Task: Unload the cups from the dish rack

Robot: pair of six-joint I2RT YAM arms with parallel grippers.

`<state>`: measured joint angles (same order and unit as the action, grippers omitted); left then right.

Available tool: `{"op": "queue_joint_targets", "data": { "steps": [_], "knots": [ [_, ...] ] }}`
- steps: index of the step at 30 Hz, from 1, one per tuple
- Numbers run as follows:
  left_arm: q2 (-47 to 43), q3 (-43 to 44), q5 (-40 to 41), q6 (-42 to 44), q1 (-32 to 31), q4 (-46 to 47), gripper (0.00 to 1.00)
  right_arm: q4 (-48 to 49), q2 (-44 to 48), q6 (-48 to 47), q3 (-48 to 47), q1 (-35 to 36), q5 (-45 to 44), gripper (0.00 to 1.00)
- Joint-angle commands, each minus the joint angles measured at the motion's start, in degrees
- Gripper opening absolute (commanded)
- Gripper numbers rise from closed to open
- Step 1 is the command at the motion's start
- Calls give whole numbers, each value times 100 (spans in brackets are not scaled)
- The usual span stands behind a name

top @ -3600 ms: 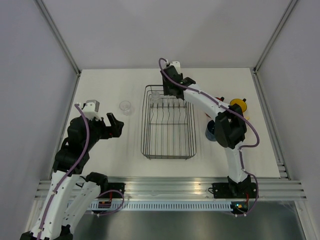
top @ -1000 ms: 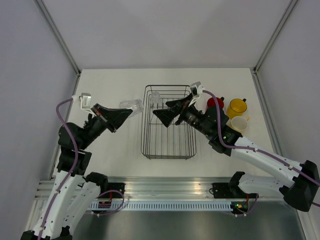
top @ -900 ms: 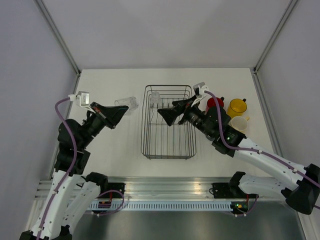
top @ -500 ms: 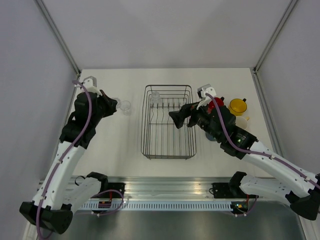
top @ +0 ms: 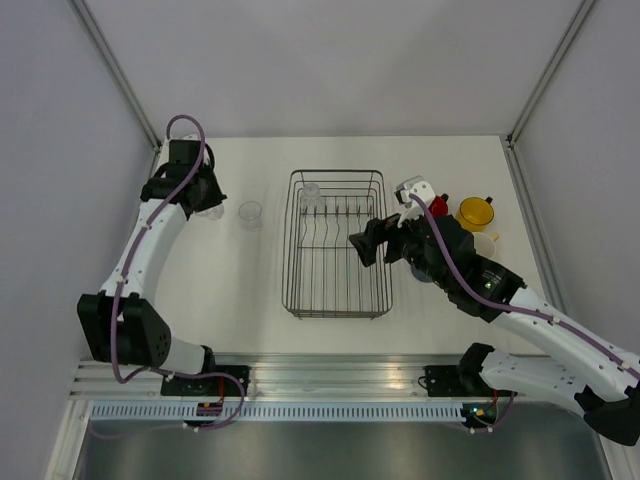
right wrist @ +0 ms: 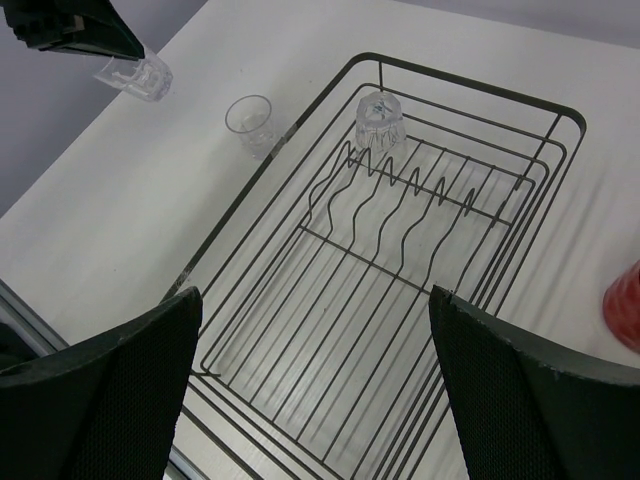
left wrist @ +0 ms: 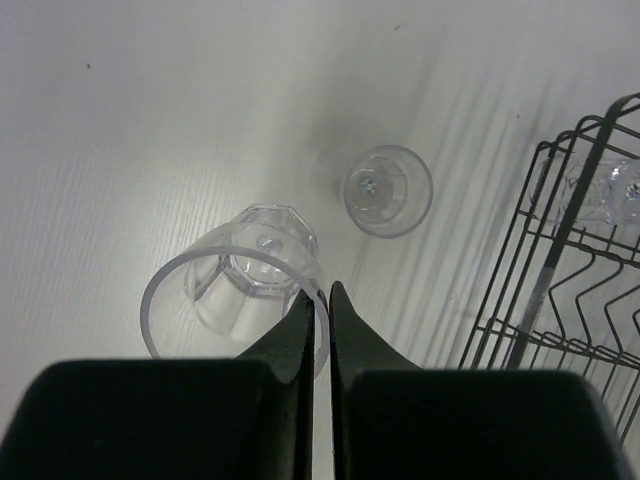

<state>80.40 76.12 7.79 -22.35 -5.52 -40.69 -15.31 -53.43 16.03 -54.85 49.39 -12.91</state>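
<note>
Light: bright, even and diffuse, from overhead in all three views.
Shadows: we record soft grey streaks from the dark grey wire dish rack (left wrist: 553, 250) across the matt white table (left wrist: 120, 120), and a dim smudge beside the small standing clear glass tumbler (left wrist: 387, 190).
Glare: a pale rim highlight on the pinched clear faceted tumbler (left wrist: 260, 255).
Focus: we find the left gripper's black fingers (left wrist: 290, 400) dark and slightly soft.
</note>
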Motion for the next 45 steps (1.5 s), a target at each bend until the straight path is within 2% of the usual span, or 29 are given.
{"op": "queue_joint_targets", "data": {
  "steps": [1, 6, 15, 19, 29, 45],
  "knots": [
    [640, 579, -322, 389, 209, -237, 2, -51, 70, -144, -149, 1, 69, 98],
    [1513, 1028, -507, 477, 464, -361, 2, -69, 78, -206, -131, 1, 139, 98],
    [2647, 1511, -16, 275, 534, -283, 2, 37, 122, -276, -52, -8, 280, 98],
    [2805, 1450, 258, 196, 543, -28, 2, 37, 149, -285, -35, 1, 306, 98],
    [3096, 1345, -23, 108, 526, 543, 2, 90, 175, -338, 44, 1, 289, 98],
    [3368, 1353, -23, 169, 394, 571, 5, 151, 166, -355, 97, -8, 271, 98]
  ]
}}
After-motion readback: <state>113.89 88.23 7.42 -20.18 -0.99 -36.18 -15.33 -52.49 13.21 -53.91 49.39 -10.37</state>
